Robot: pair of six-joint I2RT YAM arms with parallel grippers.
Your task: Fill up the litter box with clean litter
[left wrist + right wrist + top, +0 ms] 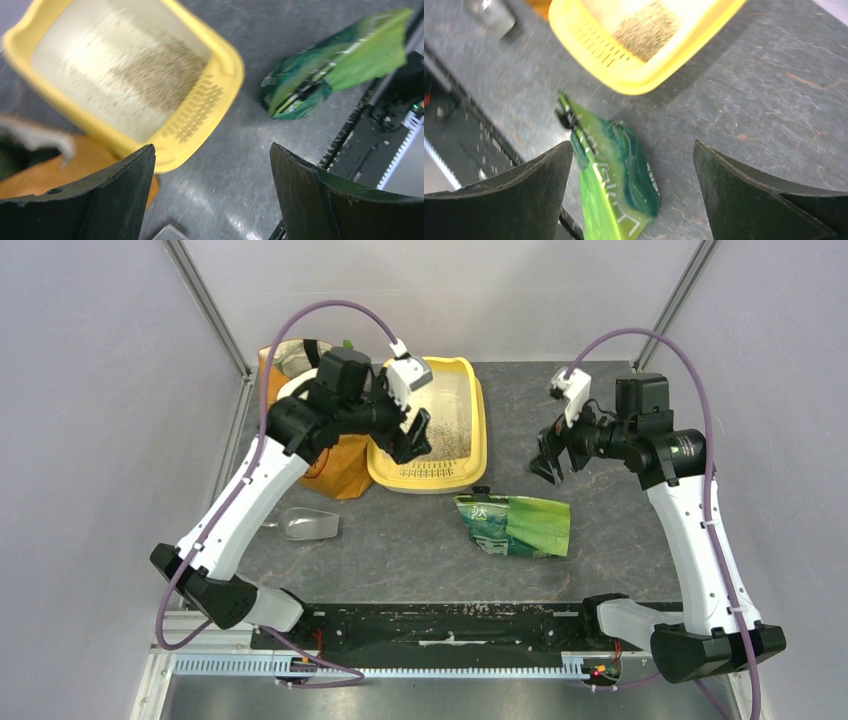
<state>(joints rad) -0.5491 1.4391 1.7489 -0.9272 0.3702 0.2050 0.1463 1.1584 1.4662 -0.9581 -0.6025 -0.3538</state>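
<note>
The yellow litter box (476, 410) sits at the back middle of the table, with grey-brown clean litter (447, 432) heaped in its pale basin. It also shows in the left wrist view (227, 90) and the right wrist view (644, 82), litter (165, 75) (646, 27) inside. My left gripper (413, 443) is open and empty, hovering over the box's near left corner. My right gripper (548, 464) is open and empty, held above the table right of the box. The green foil bag (515, 525) lies flat in front of the box.
An orange paper bag (345, 465) stands left of the litter box, under my left arm. A clear plastic scoop (308, 526) lies on the table at the left. The green bag also shows in both wrist views (330, 65) (619, 170).
</note>
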